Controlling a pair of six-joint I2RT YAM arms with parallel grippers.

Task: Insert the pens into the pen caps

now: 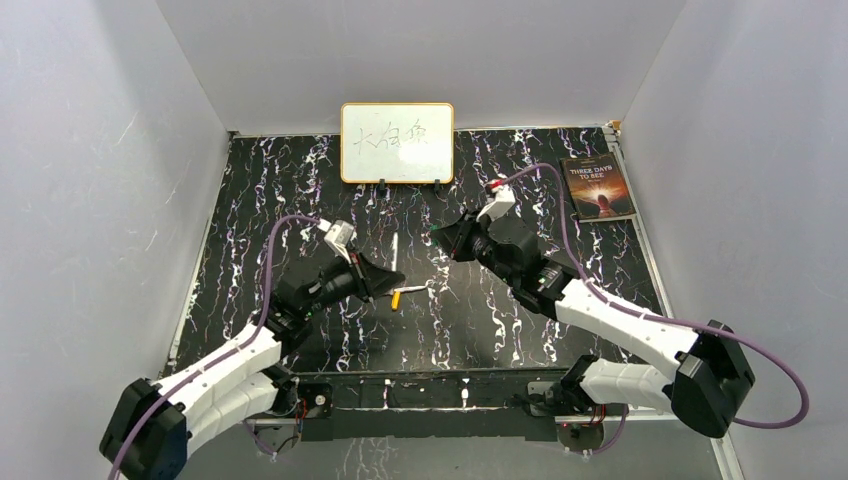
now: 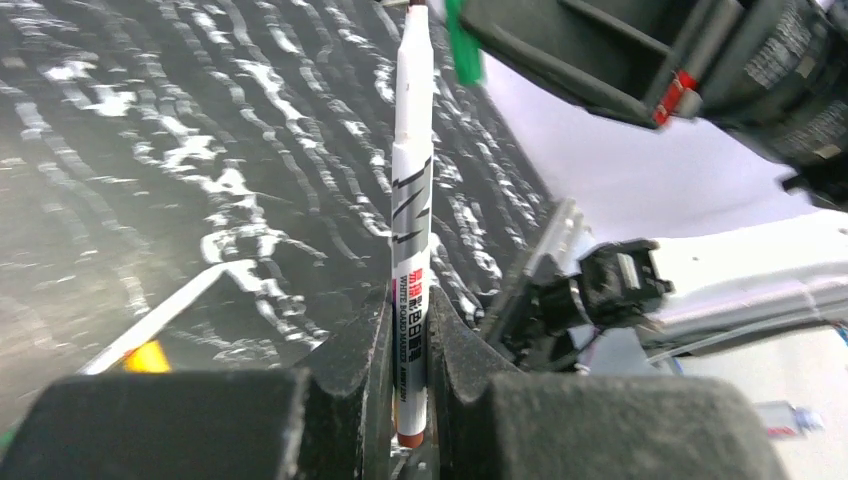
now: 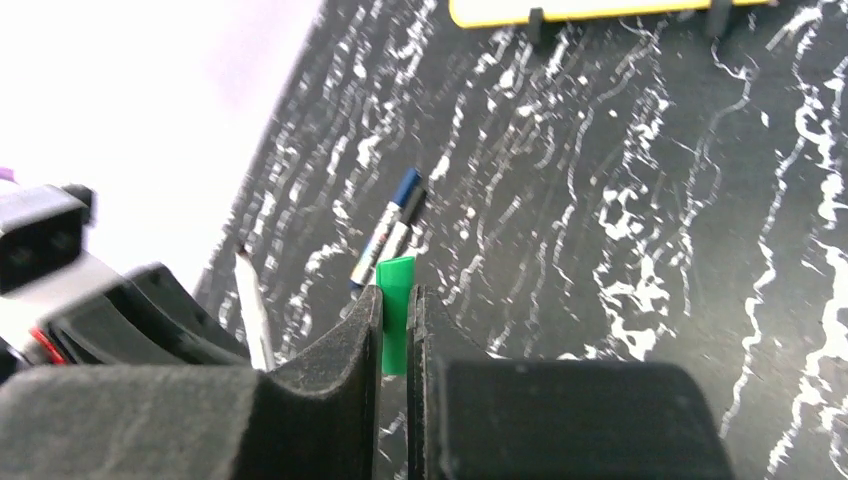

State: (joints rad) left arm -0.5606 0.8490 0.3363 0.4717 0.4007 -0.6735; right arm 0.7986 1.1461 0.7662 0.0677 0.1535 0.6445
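My left gripper [image 2: 407, 310] is shut on a whitish pen [image 2: 413, 180] near its tail end. The pen sticks out ahead, its tip close to the green cap [image 2: 462, 45]. My right gripper [image 3: 396, 305] is shut on that green cap [image 3: 397, 278], whose open end points forward. From above, the left gripper [image 1: 385, 280] and right gripper [image 1: 447, 240] face each other mid-table, with the held pen [image 1: 394, 252] between them. A pen with a yellow cap [image 1: 408, 291] lies on the table under them and also shows in the left wrist view [image 2: 160, 325]. A blue-capped pen [image 3: 390, 228] lies further off.
A small whiteboard [image 1: 397, 142] stands at the back of the black marbled table [image 1: 300, 200]. A dark book [image 1: 598, 187] lies at the back right. White walls close in the table on three sides.
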